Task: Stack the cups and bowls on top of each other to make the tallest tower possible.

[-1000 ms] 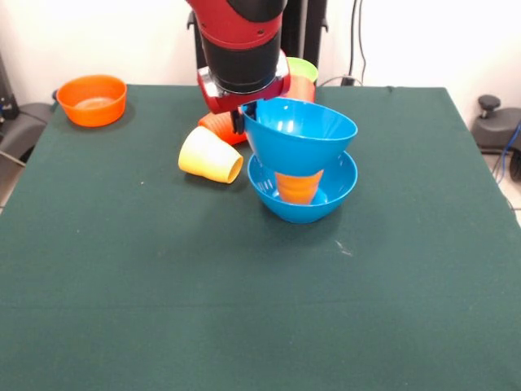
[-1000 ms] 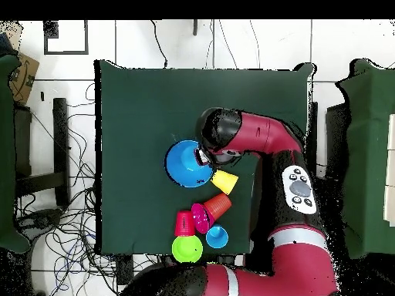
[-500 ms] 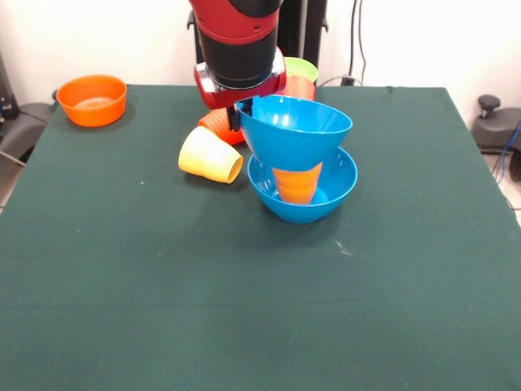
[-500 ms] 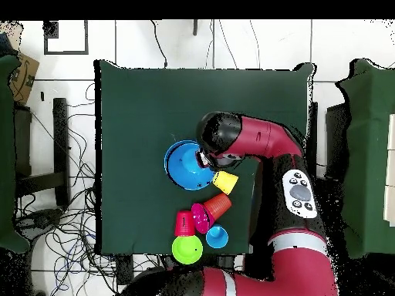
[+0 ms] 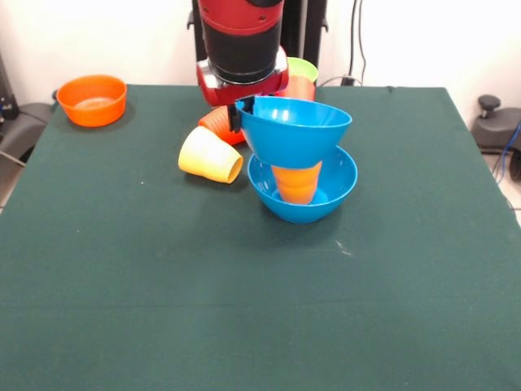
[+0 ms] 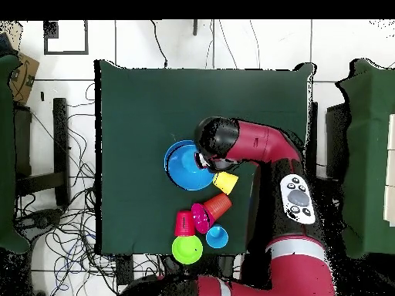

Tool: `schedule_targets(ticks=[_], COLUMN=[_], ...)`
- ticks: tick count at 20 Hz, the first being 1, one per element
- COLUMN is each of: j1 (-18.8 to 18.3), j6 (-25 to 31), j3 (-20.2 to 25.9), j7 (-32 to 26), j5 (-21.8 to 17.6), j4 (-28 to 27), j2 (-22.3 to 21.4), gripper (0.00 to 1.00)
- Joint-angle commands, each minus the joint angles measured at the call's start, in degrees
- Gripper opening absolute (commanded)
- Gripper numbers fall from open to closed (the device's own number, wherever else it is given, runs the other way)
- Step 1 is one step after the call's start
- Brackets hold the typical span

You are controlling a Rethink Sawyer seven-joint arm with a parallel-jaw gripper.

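While the tool point(image 5: 241, 114) pinches its rim, the upper blue bowl point(image 5: 295, 130) hangs tilted over the orange cup point(image 5: 297, 182)

From the front I see only a sliver of the lime-green plastic bowl point(image 5: 303, 68) behind the red and black arm point(image 5: 242, 41); the arm's top is cut off. The raised bright blue bowl point(image 5: 295, 130) hides the upright orange cup's point(image 5: 297, 181) top.
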Motion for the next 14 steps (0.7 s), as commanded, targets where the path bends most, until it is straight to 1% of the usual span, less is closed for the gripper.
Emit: schedule_targets(ticks=[1, 9, 14], j1=[2.74, 4.95, 5.45], j6=[-5.88, -5.67, -5.33], j3=[1.02, -1.06, -1.43], j7=[12.60, 13.65, 13.88], j5=[0.27, 0.74, 0.96], j4=[4.08, 4.55, 4.61], j2=[0.88, 0.40, 0.54], gripper=[0.00, 0.00, 0.00])
